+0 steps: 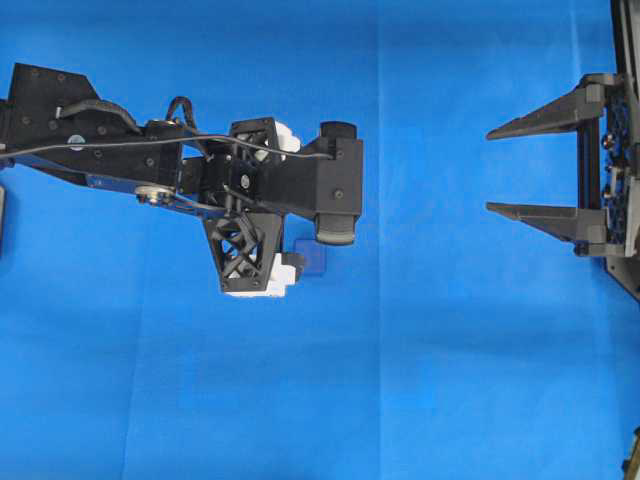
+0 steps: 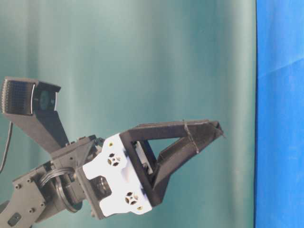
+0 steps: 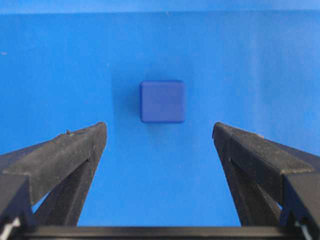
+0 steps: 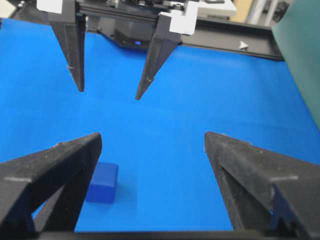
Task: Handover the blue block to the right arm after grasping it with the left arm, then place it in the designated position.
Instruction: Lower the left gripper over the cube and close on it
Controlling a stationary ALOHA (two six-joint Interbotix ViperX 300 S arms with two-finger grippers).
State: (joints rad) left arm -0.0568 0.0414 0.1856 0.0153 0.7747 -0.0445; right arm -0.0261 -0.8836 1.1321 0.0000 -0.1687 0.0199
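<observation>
While our left gripper (image 3: pixel 160 132) hangs over the blue cloth (image 3: pixel 260 60) with its jaws spread wide and empty, the blue block (image 3: pixel 162 101) sits just past the fingertips in the left wrist view, centred in the gap and touching neither finger. It lies flat on the cloth, square to us. We judge it light and rigid, a small cube with rounded edges and smooth faces, so it may slip if pinched near a corner; we would take it across two opposite flat sides, low and centred. In the overhead view the block (image 1: pixel 312 258) peeks out below the left arm's camera, mid-frame. Farther off, at the right edge, our right gripper (image 1: pixel 505 170) waits with jaws equally wide apart, holding nothing, well away from the block.
</observation>
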